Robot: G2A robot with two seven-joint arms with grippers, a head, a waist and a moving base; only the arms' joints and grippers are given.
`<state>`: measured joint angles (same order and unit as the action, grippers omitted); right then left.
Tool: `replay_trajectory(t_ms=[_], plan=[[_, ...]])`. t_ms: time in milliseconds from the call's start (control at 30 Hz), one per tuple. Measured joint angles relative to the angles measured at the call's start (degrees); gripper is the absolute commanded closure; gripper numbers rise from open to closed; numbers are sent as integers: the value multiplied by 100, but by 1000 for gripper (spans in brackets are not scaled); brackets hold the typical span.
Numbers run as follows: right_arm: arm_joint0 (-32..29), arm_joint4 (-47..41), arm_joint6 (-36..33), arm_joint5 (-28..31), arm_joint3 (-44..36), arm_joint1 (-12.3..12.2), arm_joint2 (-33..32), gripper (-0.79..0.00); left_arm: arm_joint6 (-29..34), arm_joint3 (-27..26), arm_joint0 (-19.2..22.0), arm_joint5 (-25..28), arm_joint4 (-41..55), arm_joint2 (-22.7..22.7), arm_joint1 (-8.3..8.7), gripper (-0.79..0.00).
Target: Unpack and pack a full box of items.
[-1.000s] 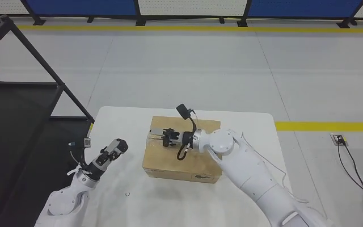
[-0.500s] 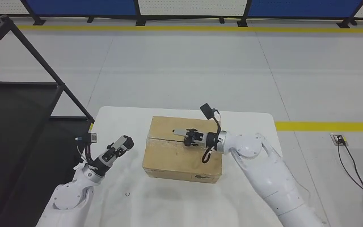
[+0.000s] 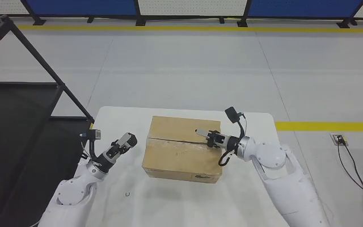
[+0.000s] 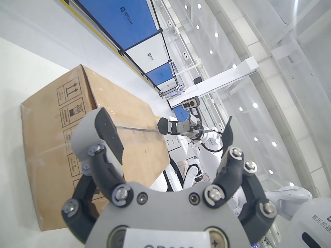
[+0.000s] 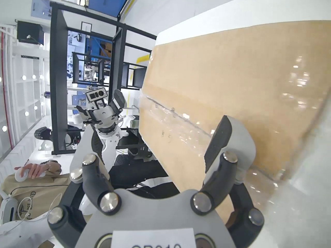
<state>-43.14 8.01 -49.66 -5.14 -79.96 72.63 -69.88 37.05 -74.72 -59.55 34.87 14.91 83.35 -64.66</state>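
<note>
box [image 3: 178, 150] shut w/ right gripper [image 3: 199, 133] open & empty over it.

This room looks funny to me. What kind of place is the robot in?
Probably a big robot test hall or workshop: yellow lines on the floor, blue partition panels behind, rows of ceiling lights, and one cardboard box on a white table.

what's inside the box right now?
Nothing inside is visible: the cardboard box is shut, with clear tape along its top seam. Any contents are hidden under the closed top. The right gripper is near one end of the seam.
</note>
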Motion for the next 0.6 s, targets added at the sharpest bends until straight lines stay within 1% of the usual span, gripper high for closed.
replay_trajectory(t_ms=[67, 200, 433, 600], plan=[[54, 57, -69, -108, 100, -14, -6, -785, -4, 8, 23, -2, -13, -14, 0, -785], [6, 39, -68, -58, 128, -49, -107, -785, -17, 23, 47, -16, -32, -23, 3, -785], [-423, -88, -289, 80, -221, -201, -648, -785, -19, 28, 101, -85, -66, -55, 9, -785], [-629, -178, -439, 56, -304, -272, -860, -785, -13, 39, 165, -120, -97, -116, 4, -785]])
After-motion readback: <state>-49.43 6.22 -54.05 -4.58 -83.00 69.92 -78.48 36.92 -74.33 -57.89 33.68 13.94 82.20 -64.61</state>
